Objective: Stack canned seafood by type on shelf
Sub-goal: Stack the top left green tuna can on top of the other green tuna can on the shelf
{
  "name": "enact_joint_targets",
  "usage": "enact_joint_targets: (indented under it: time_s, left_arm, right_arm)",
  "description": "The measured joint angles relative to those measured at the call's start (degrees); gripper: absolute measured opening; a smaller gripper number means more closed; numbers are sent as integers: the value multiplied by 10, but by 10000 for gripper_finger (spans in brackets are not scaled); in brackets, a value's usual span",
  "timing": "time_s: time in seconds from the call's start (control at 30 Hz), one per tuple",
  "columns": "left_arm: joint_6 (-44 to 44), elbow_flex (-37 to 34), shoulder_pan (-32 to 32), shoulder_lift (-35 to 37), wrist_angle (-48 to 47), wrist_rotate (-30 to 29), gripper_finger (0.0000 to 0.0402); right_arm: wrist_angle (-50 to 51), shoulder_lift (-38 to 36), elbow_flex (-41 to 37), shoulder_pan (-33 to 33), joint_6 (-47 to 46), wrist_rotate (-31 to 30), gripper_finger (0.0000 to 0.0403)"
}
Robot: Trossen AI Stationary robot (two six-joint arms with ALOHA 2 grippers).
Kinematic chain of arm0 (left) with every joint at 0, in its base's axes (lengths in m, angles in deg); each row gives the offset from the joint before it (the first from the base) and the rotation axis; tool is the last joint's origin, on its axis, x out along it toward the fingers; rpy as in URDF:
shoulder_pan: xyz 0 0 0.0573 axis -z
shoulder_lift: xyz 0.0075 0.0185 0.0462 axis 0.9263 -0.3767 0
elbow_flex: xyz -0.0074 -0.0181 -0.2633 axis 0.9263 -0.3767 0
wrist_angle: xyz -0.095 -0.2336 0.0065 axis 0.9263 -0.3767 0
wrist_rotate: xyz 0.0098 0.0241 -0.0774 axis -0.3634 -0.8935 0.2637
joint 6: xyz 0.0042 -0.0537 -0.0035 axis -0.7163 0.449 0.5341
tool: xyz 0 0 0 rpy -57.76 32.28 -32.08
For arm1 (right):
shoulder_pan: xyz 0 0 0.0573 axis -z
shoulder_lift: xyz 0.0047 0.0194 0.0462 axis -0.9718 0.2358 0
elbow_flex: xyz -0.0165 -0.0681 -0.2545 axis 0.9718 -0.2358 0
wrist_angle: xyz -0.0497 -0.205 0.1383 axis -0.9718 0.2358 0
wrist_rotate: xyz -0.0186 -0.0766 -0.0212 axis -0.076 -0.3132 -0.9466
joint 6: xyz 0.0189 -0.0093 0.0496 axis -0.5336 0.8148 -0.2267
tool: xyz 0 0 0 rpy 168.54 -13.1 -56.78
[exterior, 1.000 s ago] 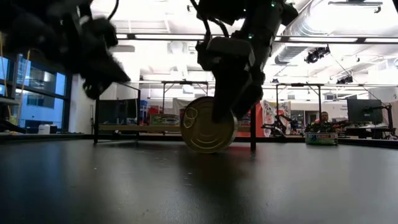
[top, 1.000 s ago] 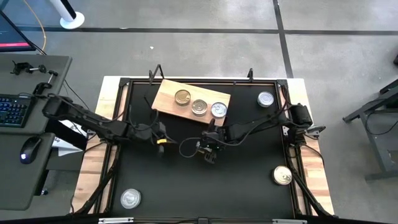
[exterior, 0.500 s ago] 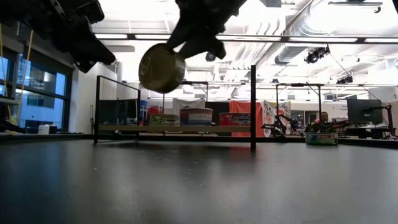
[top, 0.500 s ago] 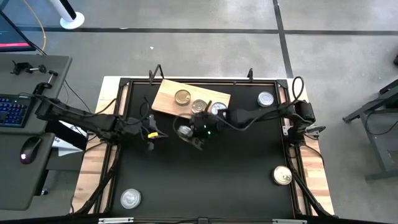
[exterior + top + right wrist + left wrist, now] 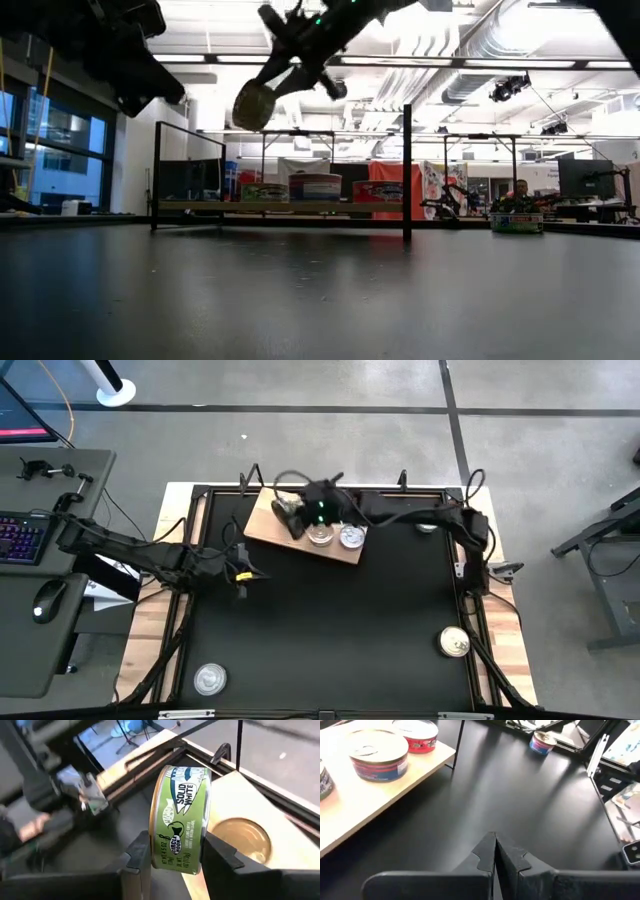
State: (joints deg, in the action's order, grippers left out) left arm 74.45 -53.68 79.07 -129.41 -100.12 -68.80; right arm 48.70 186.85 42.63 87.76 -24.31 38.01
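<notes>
A second ago the right gripper (image 5: pixel 172 852) was down on the black worktop (image 5: pixel 330 630), closing on a small round gold-topped metal tin with a green label (image 5: pixel 181 817) standing on edge; now that tin is off the surface and carried high over the flat, light-coloured wooden shelf board (image 5: pixel 262 520) at the far side. The jaws are clamped on the tin's two flat faces, so it rides on edge, label outward. Directly beneath it on the board lies another gold-topped tin (image 5: pixel 243 839), which suggests the matching pair is about to be stacked, though the carried tin would likely have to be turned flat first.

Two silver-topped tins (image 5: pixel 351 537) sit side by side further along the board; the left wrist view shows them with red-and-blue labels. Three more tins remain loose on the worktop: one by the far right edge, partly hidden by the arm, one at the near right (image 5: pixel 453 643) and one at the near left corner (image 5: pixel 209 679).

The right arm reaches from its base on the right edge, stretched long across the far side, its wrist tilted down over the board. The left gripper (image 5: pixel 495 851) hangs low over bare worktop just short of the board's left end, jaws together and empty, waiting.
</notes>
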Motion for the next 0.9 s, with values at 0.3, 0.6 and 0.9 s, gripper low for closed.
enact_joint_targets:
  time_s: [0.3, 0.6, 0.9]
  left_arm:
    - [41, 0, 4, 4, 1, 9, 0]
    - [44, 0, 14, 4, -1, 9, 0]
    - [44, 0, 13, 4, 4, 1, 0]
  right_arm:
    - [37, 123, 116, 90, -110, 176, 106]
    - [84, 155, 140, 122, -126, 218, 106]
    - [77, 159, 141, 132, -162, 267, 109]
